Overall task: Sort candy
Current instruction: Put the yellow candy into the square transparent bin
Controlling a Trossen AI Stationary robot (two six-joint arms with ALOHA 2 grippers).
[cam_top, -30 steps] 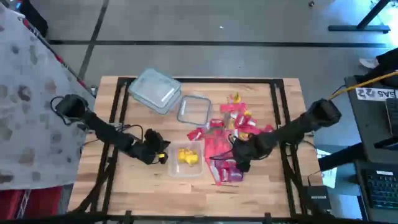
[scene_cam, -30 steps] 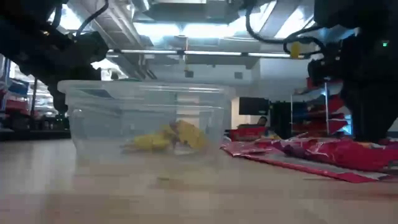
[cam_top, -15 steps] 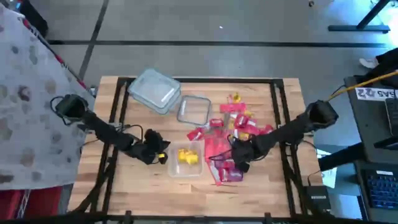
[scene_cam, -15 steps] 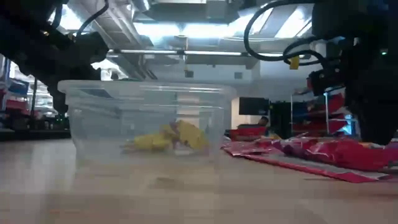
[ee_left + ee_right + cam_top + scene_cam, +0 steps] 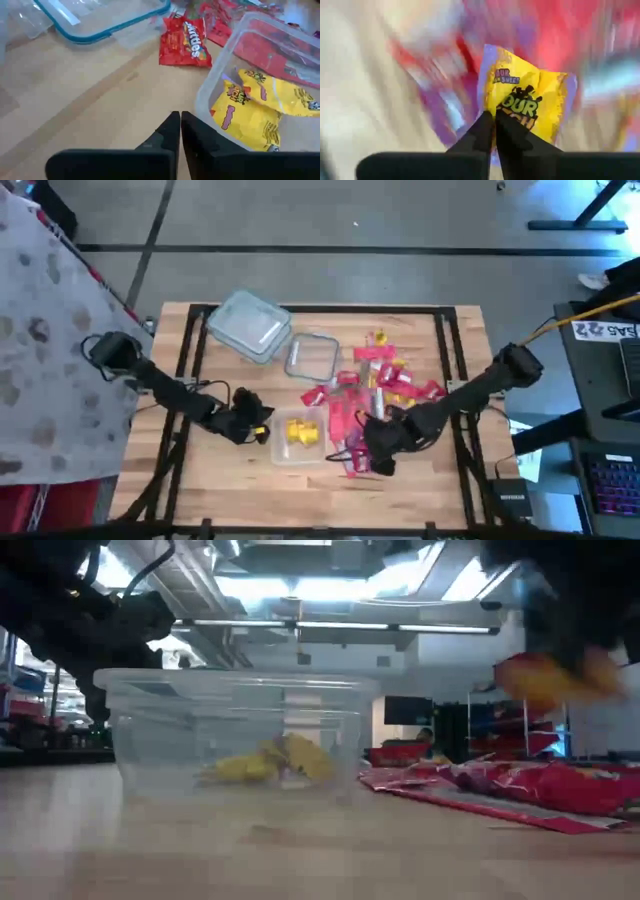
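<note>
The right gripper's fingers (image 5: pixel 492 131) pinched a small yellow candy packet (image 5: pixel 530 102); the left gripper's fingers (image 5: pixel 175 134) were clenched, holding nothing, beside the clear plastic tub (image 5: pixel 220 75).

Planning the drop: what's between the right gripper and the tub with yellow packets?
In the high view, a flat pink-red bag and purple packets lie between the right gripper, shut on a yellow packet, and the tub.

Clear tubs (image 5: pixel 300 435), lid (image 5: pixel 250 325), wooden table (image 5: pixel 190 470).
</note>
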